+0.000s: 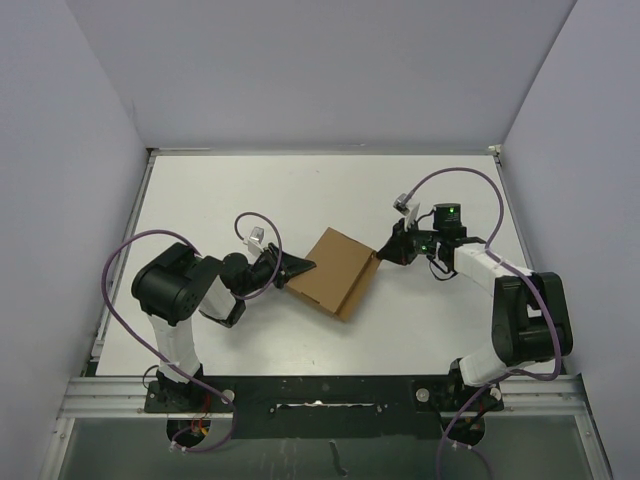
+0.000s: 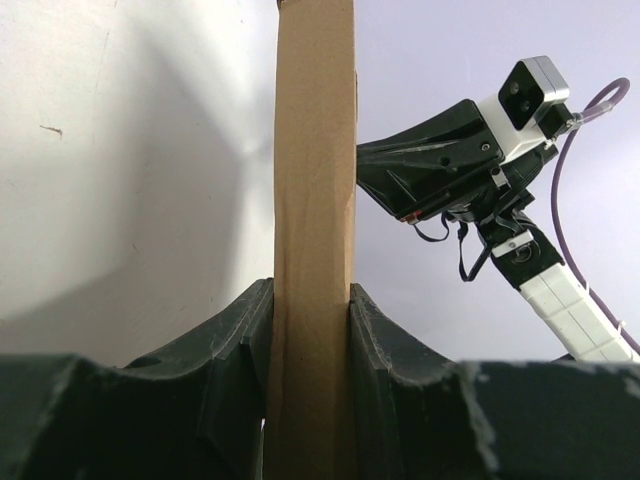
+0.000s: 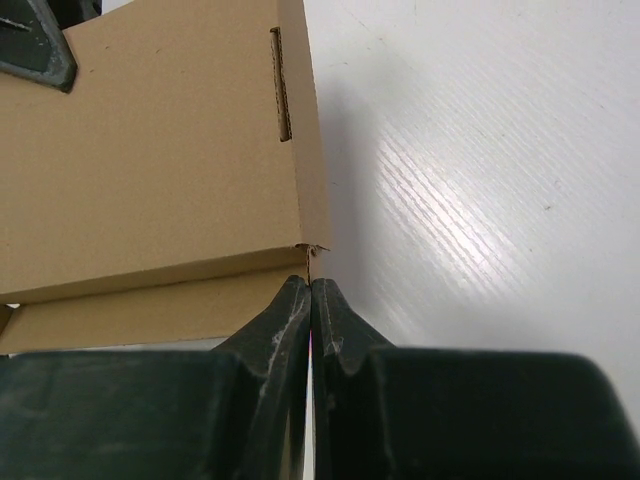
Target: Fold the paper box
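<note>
One wrist cam shows L gripper (image 2: 312, 295) clamping paper box (image 2: 314, 150) edge; other, R gripper (image 3: 310, 287) clenched at corner.

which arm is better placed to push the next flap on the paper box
Probably right. The right claw is shut on a thin cardboard edge, tips right at a corner of the paper box, well placed to push. The left claw is clamped on the opposite edge, best kept anchoring.

Paper box (image 1: 335, 270) plain brown, unprinted. Table (image 1: 230, 200) white (faint diagonal streaks, right wrist view). Arms (image 1: 185, 300) black and white; cables (image 1: 107, 283) purple, 9 and 3 o'clock.
</note>
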